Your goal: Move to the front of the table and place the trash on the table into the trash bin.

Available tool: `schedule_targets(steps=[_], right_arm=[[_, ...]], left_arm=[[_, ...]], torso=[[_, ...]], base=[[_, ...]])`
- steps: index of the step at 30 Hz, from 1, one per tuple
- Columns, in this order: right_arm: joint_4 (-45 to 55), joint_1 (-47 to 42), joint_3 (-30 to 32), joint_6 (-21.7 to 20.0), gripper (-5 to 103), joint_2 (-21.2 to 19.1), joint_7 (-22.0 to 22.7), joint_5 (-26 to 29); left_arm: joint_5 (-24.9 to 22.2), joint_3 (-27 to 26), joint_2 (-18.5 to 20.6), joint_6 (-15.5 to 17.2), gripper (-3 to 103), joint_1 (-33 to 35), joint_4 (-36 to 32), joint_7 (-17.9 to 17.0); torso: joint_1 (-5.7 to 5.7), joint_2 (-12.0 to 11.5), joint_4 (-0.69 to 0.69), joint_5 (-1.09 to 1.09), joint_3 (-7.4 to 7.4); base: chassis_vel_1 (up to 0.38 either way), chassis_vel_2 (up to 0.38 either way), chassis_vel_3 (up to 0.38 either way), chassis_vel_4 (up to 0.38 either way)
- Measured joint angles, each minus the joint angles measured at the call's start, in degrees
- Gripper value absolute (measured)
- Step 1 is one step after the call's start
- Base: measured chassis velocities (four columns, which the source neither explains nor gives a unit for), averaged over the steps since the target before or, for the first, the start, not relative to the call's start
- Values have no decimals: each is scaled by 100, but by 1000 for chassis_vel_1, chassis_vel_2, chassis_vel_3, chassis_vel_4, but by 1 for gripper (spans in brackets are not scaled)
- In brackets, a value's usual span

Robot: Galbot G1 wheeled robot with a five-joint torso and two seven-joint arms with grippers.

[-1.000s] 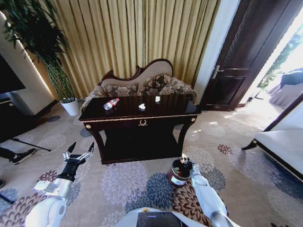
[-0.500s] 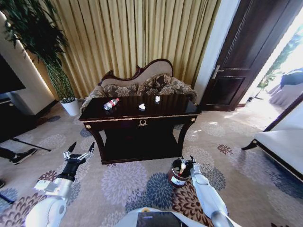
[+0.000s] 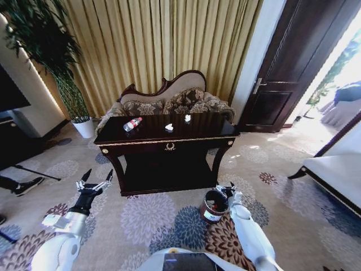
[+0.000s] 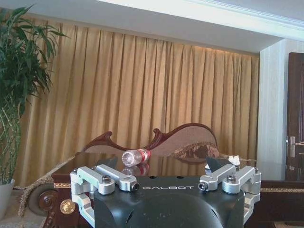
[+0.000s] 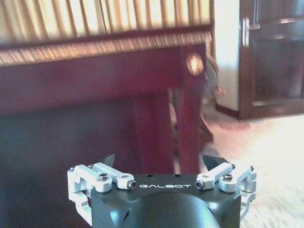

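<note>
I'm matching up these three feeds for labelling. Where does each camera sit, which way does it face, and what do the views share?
Head view: high on the robot, looking forward and down at the table, the trash bin, both arms, left gripper open.
Left wrist view: above the left gripper, facing the bottle on the tabletop.
Right wrist view: low above the open right gripper, facing the table's leg.
Shared: the table; head and left wrist views share the bottle.

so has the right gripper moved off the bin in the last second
Yes. The right gripper has lifted up, away from the trash bin mouth; the bin itself stays put on the carpet.
</note>
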Motion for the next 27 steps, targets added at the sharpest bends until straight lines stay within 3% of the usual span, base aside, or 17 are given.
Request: schedule_targets(steps=[4, 6, 12, 21, 27], right_arm=[[825, -247, 25, -168, 100, 3, 62, 169], [1867, -434, 35, -530, 100, -25, 212, 534], [3074, -568, 24, -934, 100, -116, 338, 973], [3653, -584, -33, -967, 100, -129, 458, 1098], [3718, -603, -14, -1060, 100, -148, 254, 1025]], left_arm=[[2, 1, -3, 1, 100, -7, 4, -3], [3, -1, -17, 1, 100, -23, 22, -5], [-5, -37, -44, 1, 100, -33, 39, -23], [-9, -46, -57, -9, 100, -38, 79, -27], [-8, -35, -58, -11, 100, -54, 89, -26]], torso=[[0, 0, 0, 2, 0], [0, 0, 1, 1, 0], [-1, 0, 1, 1, 0], [0, 0, 1, 1, 0], [0, 0, 1, 1, 0]], base=[[0, 0, 0, 0], [0, 0, 0, 0], [0, 0, 0, 0], [0, 0, 0, 0], [0, 0, 0, 0]])
